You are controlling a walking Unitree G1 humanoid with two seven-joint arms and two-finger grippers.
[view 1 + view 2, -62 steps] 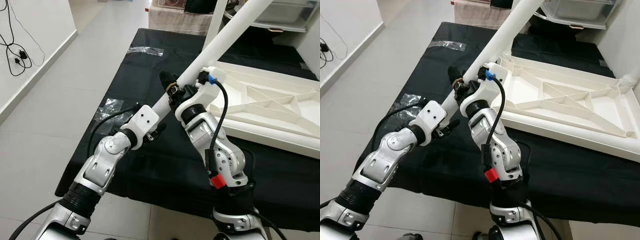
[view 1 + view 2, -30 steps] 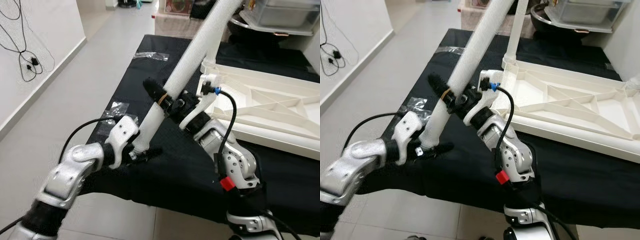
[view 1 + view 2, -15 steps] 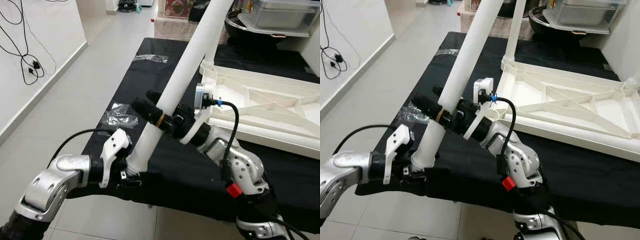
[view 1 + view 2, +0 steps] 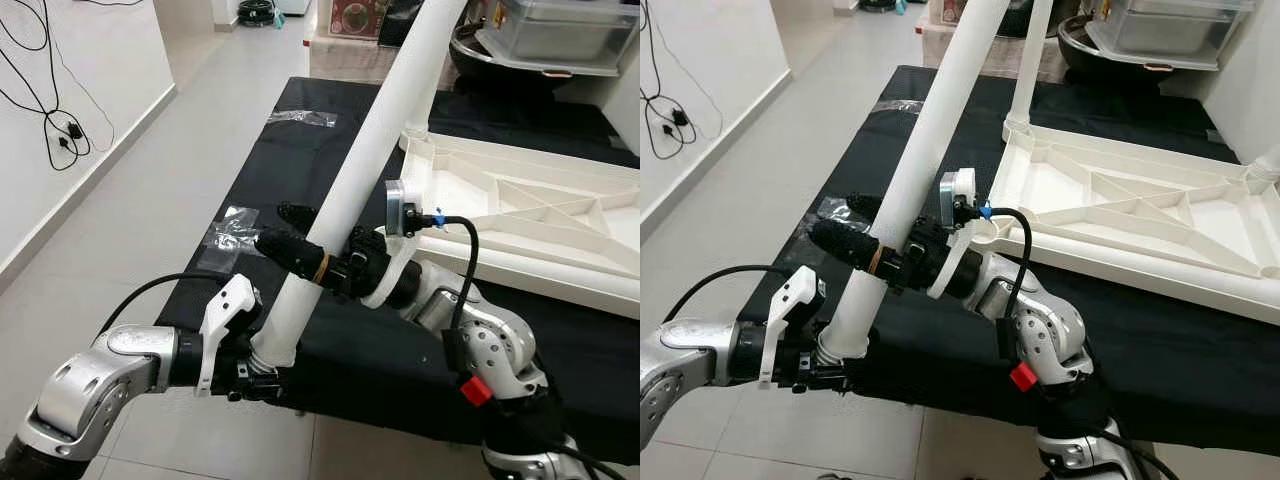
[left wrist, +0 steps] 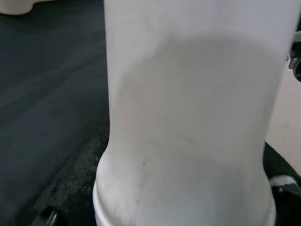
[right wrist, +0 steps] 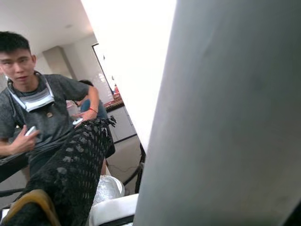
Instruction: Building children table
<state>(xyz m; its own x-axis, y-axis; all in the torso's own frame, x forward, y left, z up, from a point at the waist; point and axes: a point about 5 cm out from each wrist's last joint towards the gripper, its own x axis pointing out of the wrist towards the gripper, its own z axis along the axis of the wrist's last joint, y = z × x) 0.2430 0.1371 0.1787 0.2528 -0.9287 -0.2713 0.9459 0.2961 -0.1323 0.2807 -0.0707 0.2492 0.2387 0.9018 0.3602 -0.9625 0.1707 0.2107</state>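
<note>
Both pincers pinch the white table leg point(image 4: 375, 140), the left pincer point(image 4: 255, 365) apparently at its foot, the right pincer point(image 4: 310, 255) midway, tilting it toward the upturned tabletop point(image 4: 560, 225) on the black-draped desk point(image 4: 300, 150) for fitting.

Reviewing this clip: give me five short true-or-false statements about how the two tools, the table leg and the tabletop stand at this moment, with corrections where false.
1. The white table leg is held by both tools. True.
2. The left tool grips the leg at its lower end. True.
3. The right tool rests on the tabletop. False: it is closed around the leg, higher up than the left tool.
4. The white tabletop lies underside up on the black cloth. True: its ribs face up.
5. The held leg lies flat on the cloth. False: it is tilted steeply, rising away from the robot.
</note>
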